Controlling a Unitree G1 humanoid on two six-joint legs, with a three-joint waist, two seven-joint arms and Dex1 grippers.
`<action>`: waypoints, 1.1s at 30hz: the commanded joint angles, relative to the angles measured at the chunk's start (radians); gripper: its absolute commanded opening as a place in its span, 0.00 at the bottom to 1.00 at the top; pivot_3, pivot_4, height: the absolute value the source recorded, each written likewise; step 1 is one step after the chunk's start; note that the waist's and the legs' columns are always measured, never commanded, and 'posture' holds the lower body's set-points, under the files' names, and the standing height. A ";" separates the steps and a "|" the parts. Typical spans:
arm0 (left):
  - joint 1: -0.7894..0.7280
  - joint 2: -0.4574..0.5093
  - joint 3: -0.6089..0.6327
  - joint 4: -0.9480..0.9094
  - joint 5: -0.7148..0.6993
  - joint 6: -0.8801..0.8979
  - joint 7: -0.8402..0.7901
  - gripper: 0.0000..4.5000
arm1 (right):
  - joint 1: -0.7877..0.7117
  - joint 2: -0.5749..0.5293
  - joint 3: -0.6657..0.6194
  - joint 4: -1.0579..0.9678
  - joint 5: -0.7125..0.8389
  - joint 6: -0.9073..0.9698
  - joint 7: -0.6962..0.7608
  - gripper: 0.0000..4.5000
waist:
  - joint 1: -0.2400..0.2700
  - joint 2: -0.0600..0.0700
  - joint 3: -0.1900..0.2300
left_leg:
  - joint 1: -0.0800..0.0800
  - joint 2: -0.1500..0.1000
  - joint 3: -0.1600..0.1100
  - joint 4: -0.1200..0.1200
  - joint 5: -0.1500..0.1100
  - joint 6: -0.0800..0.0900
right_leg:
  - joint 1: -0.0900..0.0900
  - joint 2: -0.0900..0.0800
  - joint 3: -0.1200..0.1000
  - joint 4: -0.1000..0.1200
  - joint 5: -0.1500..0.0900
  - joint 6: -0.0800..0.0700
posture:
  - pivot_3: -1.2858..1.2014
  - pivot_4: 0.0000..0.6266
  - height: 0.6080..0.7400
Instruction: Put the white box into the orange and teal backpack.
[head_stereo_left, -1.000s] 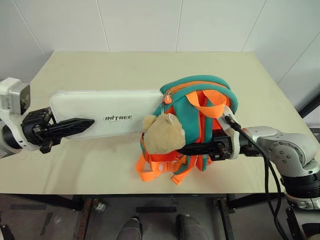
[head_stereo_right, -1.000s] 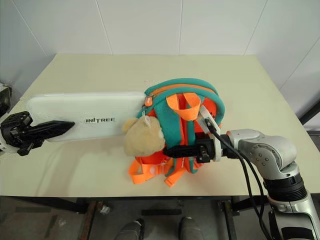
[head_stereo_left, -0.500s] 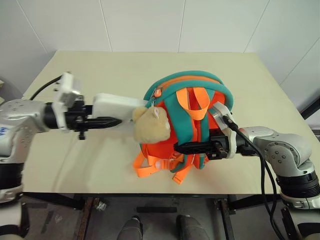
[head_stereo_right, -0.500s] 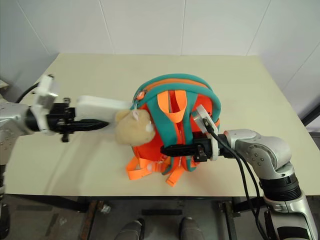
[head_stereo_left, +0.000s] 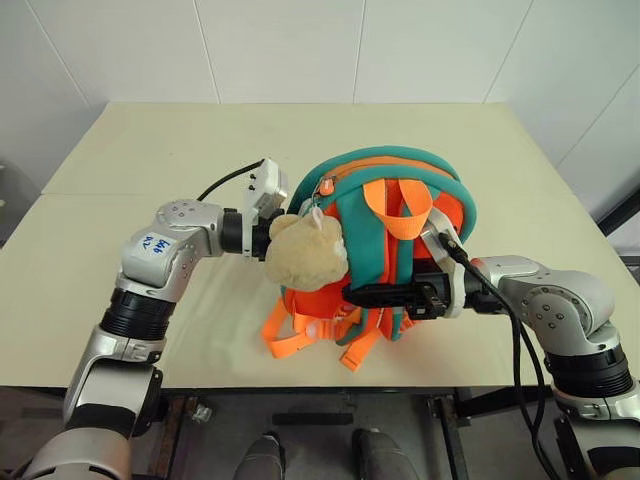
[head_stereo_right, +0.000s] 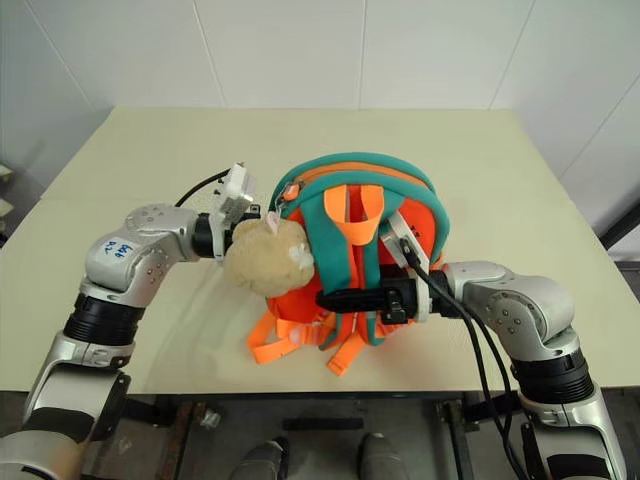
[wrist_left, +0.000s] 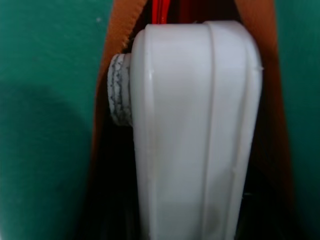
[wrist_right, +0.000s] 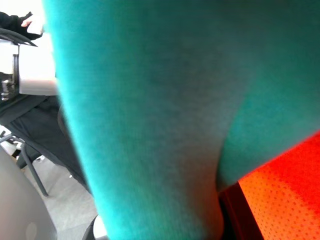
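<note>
Two arms work this one, both at the orange and teal backpack (head_stereo_left: 395, 235), which stands roughly mid-counter (head_stereo_left: 150, 150) w/ its strap side toward the robot and a tan plush bear (head_stereo_left: 305, 252) hanging at its left flank. White box (wrist_left: 197, 130) is nearly all inside: the left wrist view shows its rounded end sitting in the dark slot between orange lining and teal edging, pointing straight into the opening. From the head views the box can't be made out; bear and bag cover that spot. Left end effector (head_stereo_left: 272, 230) is tucked in behind the bear at the bag's left side, reaching rightward, so it's the arm nearer the box, and the box's long axis looks to run along that same left-to-right line into the bag. Can't tell whether its fingers are clenched or let go; they're hidden. Right end effector (head_stereo_left: 368, 295) comes in level from the right, fingers clamped shut across the backpack's front straps, prob. steadying it. Next move, I'd guess: a last push along the box's long axis, rightward, w/ the right arm bracing so the bag doesn't slide.
</note>
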 joint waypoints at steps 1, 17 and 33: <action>0.001 0.003 0.023 -0.036 0.006 -0.028 -0.012 0.57 | 0.012 0.004 -0.031 -0.048 0.017 -0.020 -0.012 0.01 | 0.000 0.000 0.000 | 0.000 0.000 0.000 0.000 0.000 0.000 | 0.000 0.000 0.000 0.000 0.000 0.000 | 0.52 0.24 1.00; 0.112 0.364 0.189 -0.140 -0.092 0.015 -0.300 0.99 | 0.003 0.013 -0.011 -0.011 -0.022 -0.050 -0.003 0.01 | -0.005 0.000 0.000 | 0.001 0.001 0.000 -0.002 0.000 0.000 | -0.001 0.000 0.000 0.001 -0.001 -0.002 | 0.52 0.24 1.00; 0.166 0.213 0.377 -0.333 -0.263 0.084 0.006 0.99 | -0.002 0.031 0.019 0.040 -0.073 -0.079 0.032 0.01 | -0.006 0.000 0.000 | 0.002 0.001 -0.001 -0.001 0.000 0.000 | 0.000 0.000 0.000 0.003 -0.001 -0.002 | 0.52 0.24 1.00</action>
